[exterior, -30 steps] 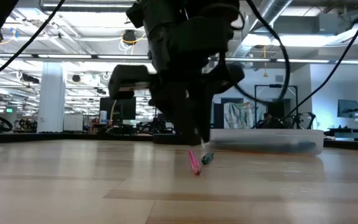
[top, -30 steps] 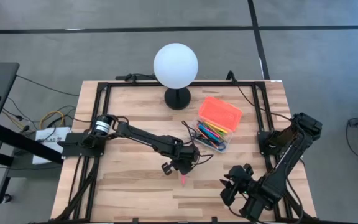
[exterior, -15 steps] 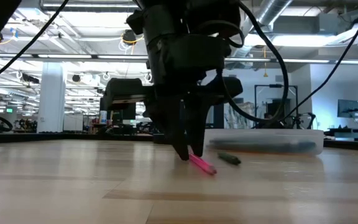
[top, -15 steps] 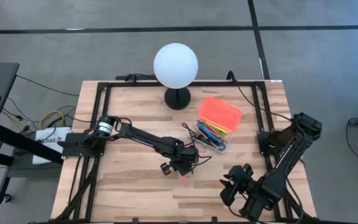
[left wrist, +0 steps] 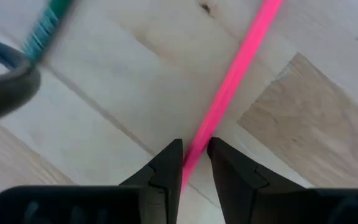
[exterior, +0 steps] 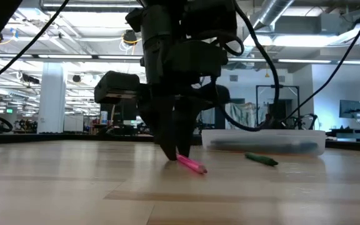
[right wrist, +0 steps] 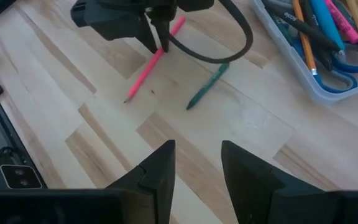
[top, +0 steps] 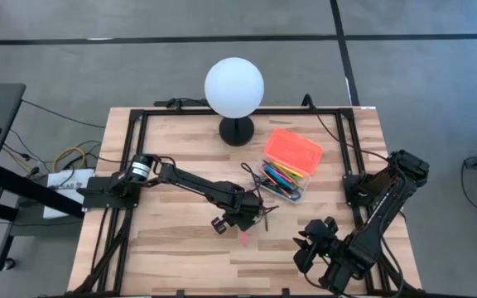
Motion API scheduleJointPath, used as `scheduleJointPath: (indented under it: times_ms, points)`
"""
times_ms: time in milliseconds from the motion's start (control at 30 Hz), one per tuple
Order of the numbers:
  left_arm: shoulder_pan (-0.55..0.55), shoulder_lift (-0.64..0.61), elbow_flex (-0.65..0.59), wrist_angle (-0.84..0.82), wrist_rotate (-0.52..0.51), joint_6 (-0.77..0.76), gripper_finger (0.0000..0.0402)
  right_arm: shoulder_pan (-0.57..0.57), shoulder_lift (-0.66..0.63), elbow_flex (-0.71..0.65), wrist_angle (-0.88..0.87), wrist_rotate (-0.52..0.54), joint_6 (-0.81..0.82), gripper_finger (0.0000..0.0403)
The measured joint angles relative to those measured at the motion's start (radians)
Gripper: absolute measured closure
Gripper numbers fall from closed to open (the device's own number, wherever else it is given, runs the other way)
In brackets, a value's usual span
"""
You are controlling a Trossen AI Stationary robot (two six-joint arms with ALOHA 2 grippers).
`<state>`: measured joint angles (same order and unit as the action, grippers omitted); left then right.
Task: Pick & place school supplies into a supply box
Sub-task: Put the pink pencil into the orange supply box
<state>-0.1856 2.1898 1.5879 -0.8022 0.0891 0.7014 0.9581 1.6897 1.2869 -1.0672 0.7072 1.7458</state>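
Note:
My left gripper point(top: 243, 222) stands mid-table, fingers pointing down and part open astride a pink pen point(right wrist: 143, 70). In the left wrist view the pen point(left wrist: 238, 87) runs out from between the two fingertips. A green pen point(right wrist: 207, 84) lies flat on the wood just beside it, toward the box. The supply box point(top: 298, 192) is a clear tray with its orange lid point(top: 293, 148) open behind it, and it holds several pens and blue-handled scissors point(right wrist: 344, 62). My right gripper point(right wrist: 197, 165) waits open near the table's near right corner. My left gripper has the pink pen's shaft point(left wrist: 197, 155) between its two part-open fingers, somewhat off the middle toward the end nearer the box. The fingers point(exterior: 174, 147) come from above, pointing down, across the pen. The pen's near end point(exterior: 199, 169) is low on the table.
A white globe lamp point(top: 234, 86) on a black foot stands at the far edge, left of the box. A black frame point(top: 135, 132) borders the table top. Bare wood lies near and left of my left gripper. The left arm's cable point(right wrist: 229, 43) loops above the green pen.
My left gripper has come down onto the pink pen and shifted a little toward the table's left. The pink pen has turned about on the table. The green pen, which lay against it, has slid off toward the right, toward the box.

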Motion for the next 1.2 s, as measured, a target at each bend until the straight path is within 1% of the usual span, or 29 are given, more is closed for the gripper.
scheduleJointPath:
  times_ms: [200, 300, 400, 567, 667, 733, 833, 1067, 1133, 1200]
  points:
    - [0.0, 0.0, 0.0, -0.079, -0.002, -0.178, 0.0322, 0.0, 0.0, 0.0, -0.001, 0.0, -0.002, 0.028]
    - [-0.001, 0.0, -0.001, -0.117, -0.025, -0.281, 0.0322, 0.0, 0.0, 0.0, -0.001, 0.001, -0.002, 0.028]
    - [-0.002, 0.0, -0.001, -0.126, -0.053, -0.418, 0.0322, 0.0, 0.0, 0.0, -0.001, 0.001, -0.002, 0.028]
    - [-0.002, 0.0, -0.002, -0.135, -0.067, -0.662, 0.0322, 0.0, 0.0, 0.0, -0.001, 0.001, -0.002, 0.028]
    - [-0.007, 0.0, -0.002, -0.139, -0.073, -0.763, 0.0322, 0.0, 0.0, 0.0, -0.001, 0.001, -0.012, 0.028]
    - [-0.013, 0.0, -0.002, -0.138, -0.082, -0.805, 0.0322, 0.0, 0.0, 0.0, -0.001, 0.001, -0.023, 0.028]
    - [-0.021, 0.0, -0.005, -0.126, -0.087, -0.804, 0.0322, 0.0, 0.0, 0.0, -0.003, 0.001, -0.026, 0.028]
    - [-0.057, 0.0, -0.007, -0.1, -0.102, -0.479, 0.0322, 0.0, 0.0, 0.0, -0.01, 0.001, -0.027, 0.028]
    - [-0.059, 0.0, -0.007, -0.086, -0.099, -0.427, 0.0322, 0.0, 0.0, 0.0, -0.01, 0.001, -0.027, 0.028]
    - [-0.058, 0.0, -0.008, -0.071, -0.085, -0.409, 0.0322, 0.0, 0.0, 0.0, -0.009, 0.001, -0.027, 0.028]
